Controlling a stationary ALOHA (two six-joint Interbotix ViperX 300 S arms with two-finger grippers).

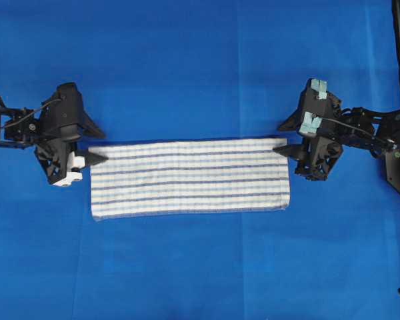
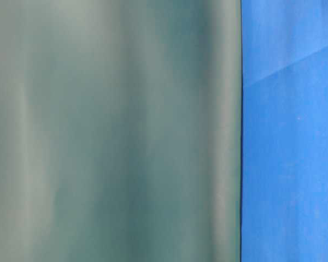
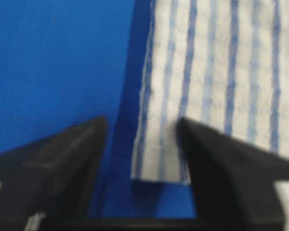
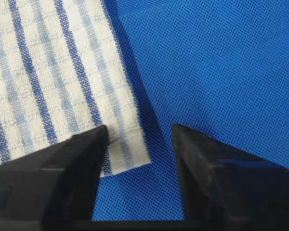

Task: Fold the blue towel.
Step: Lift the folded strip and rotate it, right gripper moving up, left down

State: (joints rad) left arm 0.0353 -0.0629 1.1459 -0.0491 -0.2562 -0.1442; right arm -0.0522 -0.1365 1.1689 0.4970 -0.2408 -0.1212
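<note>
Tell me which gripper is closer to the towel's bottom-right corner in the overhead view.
Right. The right gripper sits at the blue towel's top-right corner, on that same short edge; the left gripper is at the top-left corner, the towel's full length away.

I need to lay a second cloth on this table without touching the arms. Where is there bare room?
Bare blue covering runs wide above the blue towel, and a similar band lies below its lower edge. It is crowded at both short ends: the left tool sits at the towel's upper-left corner, the right tool at the upper-right corner.
</note>
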